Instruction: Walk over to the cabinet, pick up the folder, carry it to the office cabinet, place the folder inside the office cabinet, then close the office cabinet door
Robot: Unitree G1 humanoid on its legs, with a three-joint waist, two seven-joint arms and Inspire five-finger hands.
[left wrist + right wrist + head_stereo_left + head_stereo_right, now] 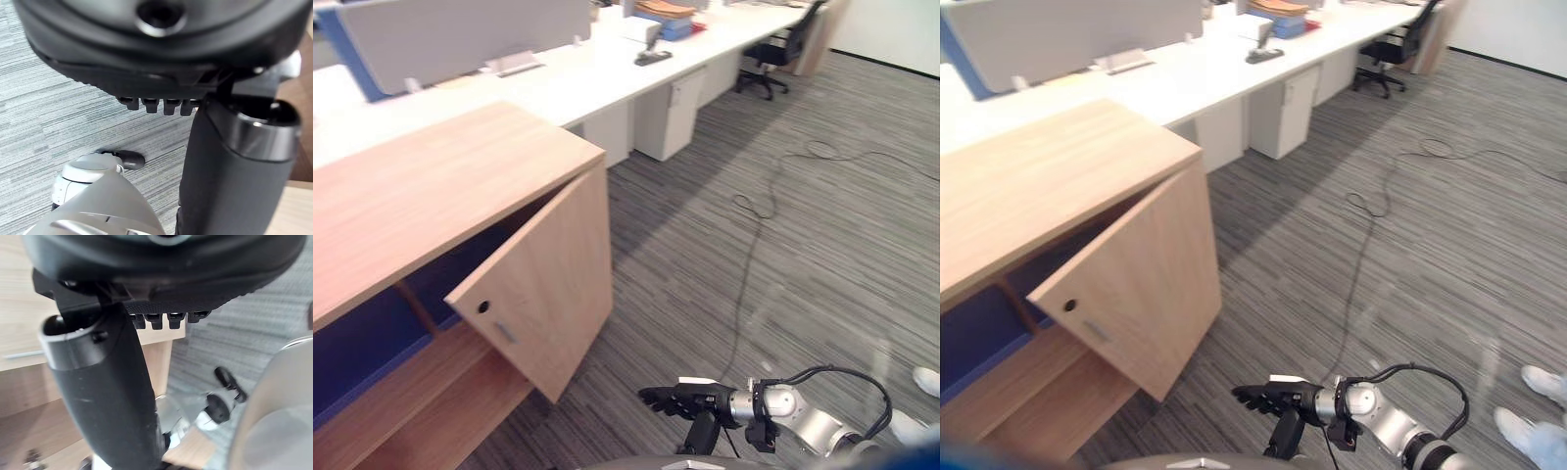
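— Door half open on the low light-wood office cabinet [431, 186], grey striped carpet [783, 245] all round. Who has the folder?

— Neither. The right robot hand [685, 399] hangs low over the carpet, dark fingers straight and clear of the thumb, nothing in them. The left robot hand [156, 54], seen from its own wrist, looks equally loose and empty.

— So the folder is inside?

— Probably. A dark blue slab [362, 348] sits on the shelf behind the door, but I cannot tell whether it is the folder or the cabinet's back panel.

— Then it comes down to the flat wooden door [543, 284].

— Yes. It hangs upright from the cabinet's right end, its long axis vertical as far as I can judge. Its free edge, with the small silver handle [504, 333], stands out toward the robot. The door lies up and to the left of the right robot hand, which is off the lower free corner and not touching it. Its fingers point left toward the panel. I judge that hand better placed for a flat push on the outer face near the handle, once it rises and reaches left.
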